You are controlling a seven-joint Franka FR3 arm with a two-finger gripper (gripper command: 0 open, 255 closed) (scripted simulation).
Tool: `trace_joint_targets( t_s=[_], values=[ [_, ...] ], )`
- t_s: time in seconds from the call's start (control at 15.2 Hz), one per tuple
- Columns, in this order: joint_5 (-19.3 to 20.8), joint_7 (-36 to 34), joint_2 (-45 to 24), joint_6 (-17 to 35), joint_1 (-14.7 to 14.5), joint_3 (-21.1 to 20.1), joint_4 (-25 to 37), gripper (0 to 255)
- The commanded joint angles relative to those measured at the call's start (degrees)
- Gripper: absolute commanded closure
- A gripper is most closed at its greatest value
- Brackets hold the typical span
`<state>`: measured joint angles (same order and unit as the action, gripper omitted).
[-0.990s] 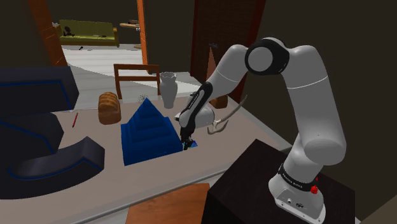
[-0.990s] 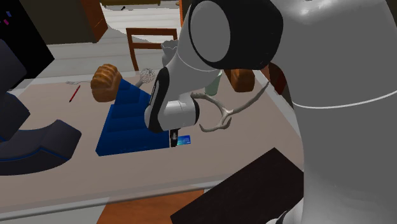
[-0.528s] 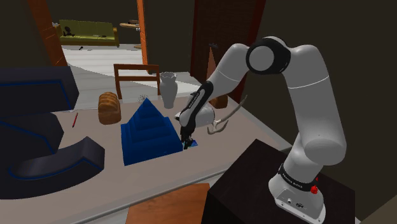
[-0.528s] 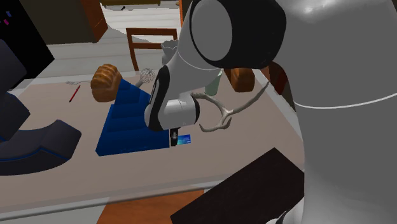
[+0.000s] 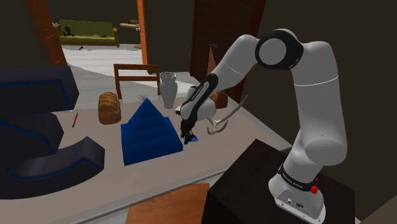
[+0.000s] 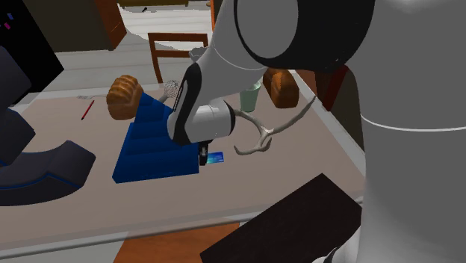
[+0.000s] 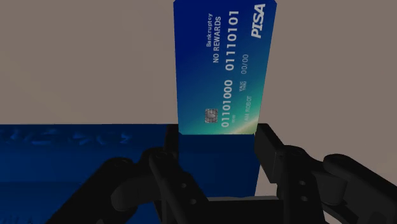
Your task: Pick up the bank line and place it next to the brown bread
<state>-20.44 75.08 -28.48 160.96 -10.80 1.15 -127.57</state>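
Hand [image 7: 217,137] clamped on bank card [image 7: 222,63]: short end between fingers, long axis running out along them. Card low over table [image 5: 159,168], just beside blue stepped pyramid [image 5: 147,130]. Brown bread [image 5: 109,108] beyond pyramid, toward shoulder view's left; carry likely must clear pyramid.

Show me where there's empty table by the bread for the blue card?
The best bare patch lies between the bread, the red pen, the blue stepped pyramid and the dark curved block. It is tighter behind the bread, toward the vase, and crowded around the tool holding the blue card, between pyramid and antler.
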Motion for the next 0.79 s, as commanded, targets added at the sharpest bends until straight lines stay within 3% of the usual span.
trace_joint_targets(
  t_s=[0.0,0.73],
  values=[
    [0.52,-0.5,1.56,-1.23,-0.36,0.55,-0.37,255],
    [3.76,-3.7,9.51,-7.82,-2.17,3.08,-1.68,255]
  ],
)
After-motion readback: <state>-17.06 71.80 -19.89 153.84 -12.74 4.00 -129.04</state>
